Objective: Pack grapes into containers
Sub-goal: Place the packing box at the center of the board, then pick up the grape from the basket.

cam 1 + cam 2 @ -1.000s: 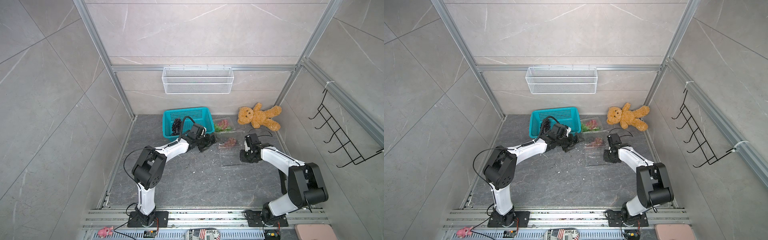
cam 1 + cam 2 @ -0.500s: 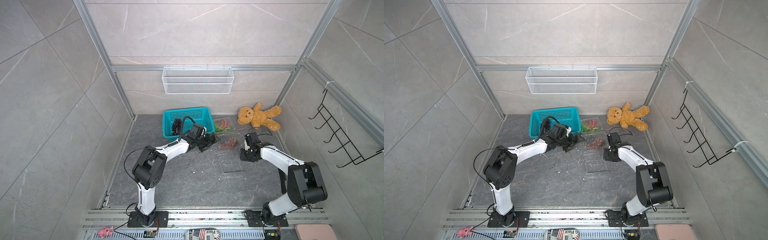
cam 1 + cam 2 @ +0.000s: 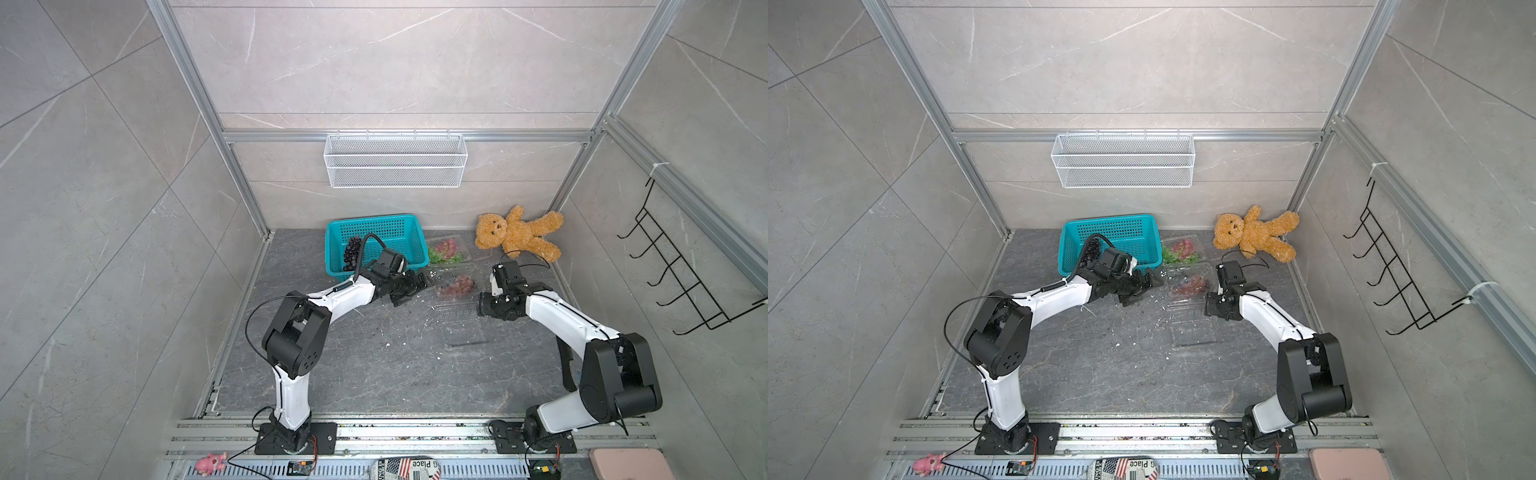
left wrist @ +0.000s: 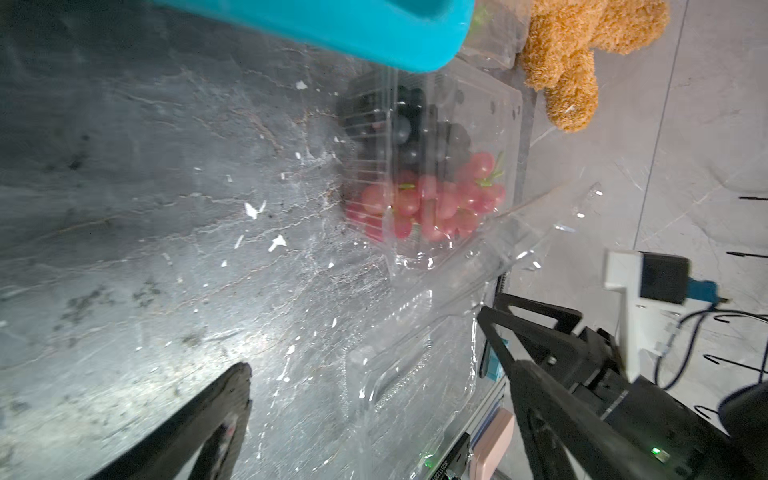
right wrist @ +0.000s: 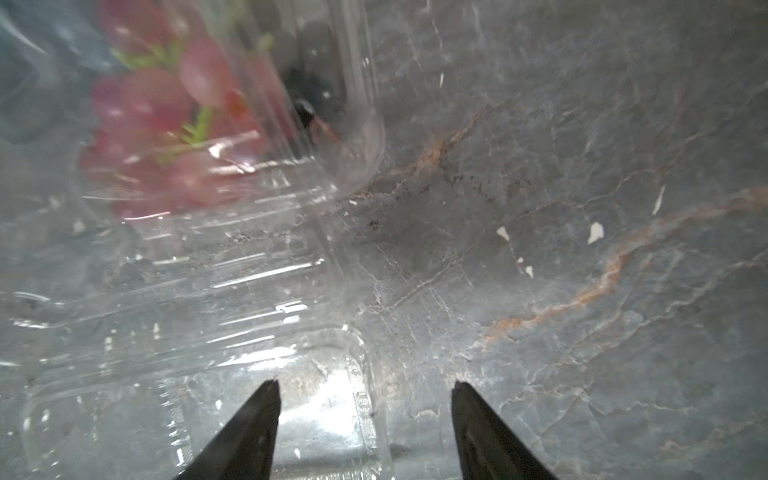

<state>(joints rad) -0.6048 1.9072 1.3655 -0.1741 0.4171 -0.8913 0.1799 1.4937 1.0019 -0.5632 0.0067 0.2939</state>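
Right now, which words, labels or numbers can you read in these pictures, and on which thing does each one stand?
"Place": printed upside down on the flag-patterned object at the front edge, seen in both top views; the letters beside it are not clear.
Small pale print on a dark board in the left wrist view: too small and blurred to read.
Nothing else carries text that I can read.

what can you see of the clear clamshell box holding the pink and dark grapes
The clamshell box is clear, thin, ribbed plastic, standing open on the grey table beside a corner of the teal basket. It holds a pink bunch and a dark bunch. The hinged lid lies open toward the robot; the right gripper hovers over it with jaws apart, contact unclear.
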